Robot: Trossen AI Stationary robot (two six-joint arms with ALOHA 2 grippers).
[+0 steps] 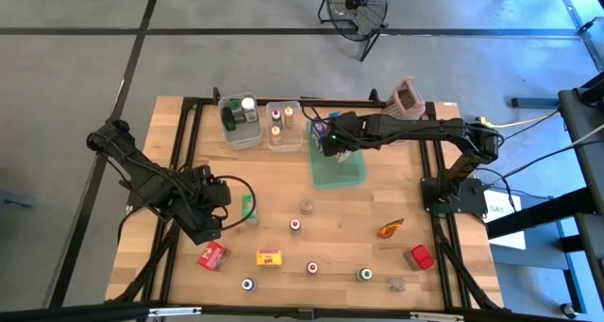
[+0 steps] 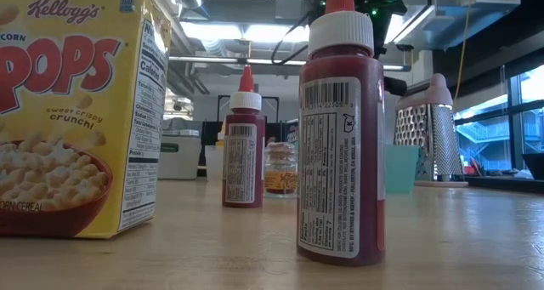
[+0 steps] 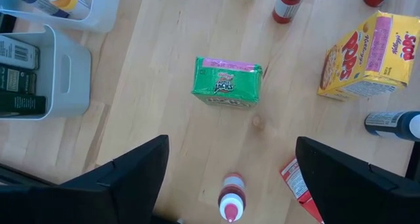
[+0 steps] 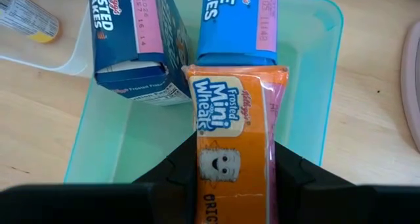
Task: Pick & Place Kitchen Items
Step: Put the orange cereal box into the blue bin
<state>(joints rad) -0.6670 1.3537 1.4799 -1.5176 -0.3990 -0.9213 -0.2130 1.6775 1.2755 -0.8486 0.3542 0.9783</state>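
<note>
My right gripper (image 4: pixel 234 166) is over the green tray (image 1: pixel 351 176) at the table's far middle, shut on an orange Mini-Wheats carton (image 4: pixel 233 138). Two blue cartons (image 4: pixel 131 46) (image 4: pixel 236 20) stand in the tray just beyond it. My left gripper (image 3: pixel 231 142) hangs open above the near left of the table (image 1: pixel 219 220), touching nothing. Ahead of its fingers a green carton (image 3: pixel 226 83) lies flat on the wood, and a red-capped bottle (image 3: pixel 231 199) stands below them. My right gripper pinches the orange carton between its two fingers, one on each long narrow side (image 4: pixel 197 165). The fingers come slanting down from above and lie across the carton. The carton's far end (image 4: pixel 233 76) reaches over the tray toward the blue cartons. Whether it touches them or the tray I cannot tell.
Two clear bins (image 1: pixel 238 124) (image 1: pixel 283 126) with jars stand at the far side, a grater (image 1: pixel 406 97) far right. On the near half lie a yellow carton (image 1: pixel 271 258), red cartons (image 1: pixel 213 256) (image 1: pixel 421 258), an orange packet (image 1: pixel 391 228) and several small jars.
</note>
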